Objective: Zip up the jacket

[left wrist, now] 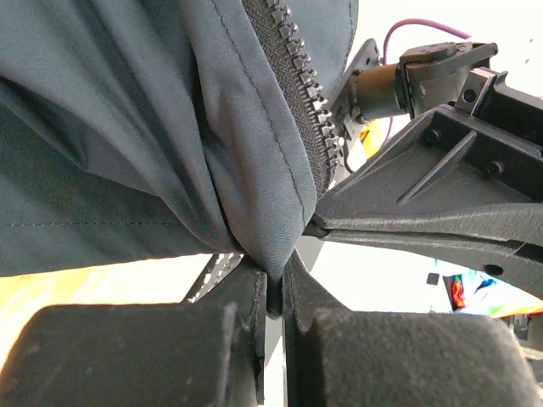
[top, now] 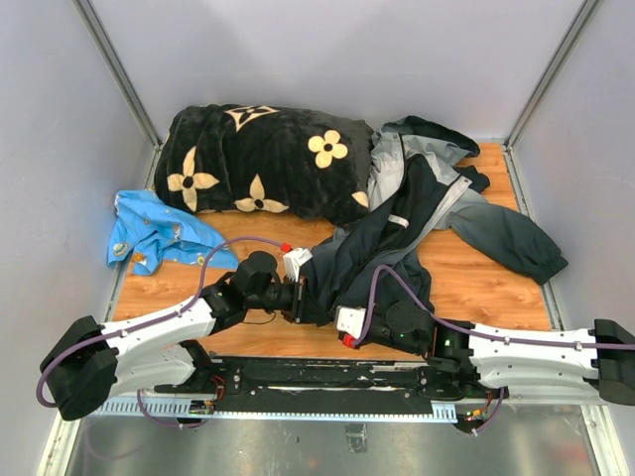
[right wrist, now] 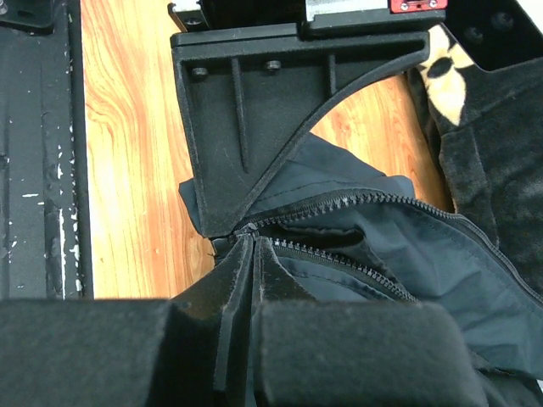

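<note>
- Two grippers meet at the hem of the jacket (top: 359,253), lower centre of the top view, just above the near table edge.
- Left gripper (left wrist: 273,292): jaws pinched tight on a fold of dark fabric. The fold's tip sits wedged between the pads (left wrist: 225,339).
- Zipper (left wrist: 307,102) teeth run up the right side of that fold in the left wrist view.
- Right gripper (right wrist: 246,246): jaws narrow, closed at the bottom end of the zipper where both tooth rows converge. Can't tell if it has the slider itself.
- Tools are crowded: each one's finger fills part of the other's wrist view, just beside its tip.
- Jacket runs diagonally from lower centre to upper right, with one sleeve out near the right wall.
- Blanket (top: 258,159) fills the upper left and touches the jacket's upper part.
- Blue cloth (top: 154,233) lies at the left edge, near the left arm.
- Bare wood of the table (top: 486,293) shows to the lower right of the jacket, plus a thin strip at lower left.
</note>
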`<state>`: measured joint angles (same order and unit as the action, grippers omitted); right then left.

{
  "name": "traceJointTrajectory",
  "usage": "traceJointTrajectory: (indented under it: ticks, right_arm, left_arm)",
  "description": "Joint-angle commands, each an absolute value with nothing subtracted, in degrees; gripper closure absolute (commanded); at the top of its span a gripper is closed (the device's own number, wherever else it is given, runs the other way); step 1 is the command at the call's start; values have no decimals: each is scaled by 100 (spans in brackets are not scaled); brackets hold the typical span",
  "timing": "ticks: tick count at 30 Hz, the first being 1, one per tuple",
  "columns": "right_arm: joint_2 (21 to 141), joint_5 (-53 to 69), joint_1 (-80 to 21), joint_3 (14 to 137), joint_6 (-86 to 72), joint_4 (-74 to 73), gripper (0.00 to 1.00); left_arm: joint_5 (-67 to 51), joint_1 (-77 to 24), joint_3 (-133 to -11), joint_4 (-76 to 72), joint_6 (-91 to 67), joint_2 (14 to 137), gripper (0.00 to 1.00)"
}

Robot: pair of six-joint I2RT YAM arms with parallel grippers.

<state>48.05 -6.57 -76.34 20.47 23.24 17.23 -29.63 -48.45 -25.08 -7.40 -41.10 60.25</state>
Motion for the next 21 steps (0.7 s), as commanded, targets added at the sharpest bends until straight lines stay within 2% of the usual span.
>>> traceJointTrajectory:
  ticks: [1, 11, 19, 21]
  right_arm:
    - [5151, -609, -7523, 2386, 2196, 1670, 99]
    - [5588, -2163, -7369, 2686, 2396, 2038, 99]
    - [5744, -890, -7260, 2930, 2327, 1627, 99]
    - [5966, -689, -7260, 2988, 2195, 1636, 99]
  left_arm:
    - [-3143, -4869, -2643, -515, -3963, 5937, 100]
    - [-3150, -4992, -2603, 82, -3797, 5752, 100]
    - [-2013, -4986, -2777, 907, -3813, 5461, 99]
    - [-1692, -4978, -2845, 983, -3952, 5354, 92]
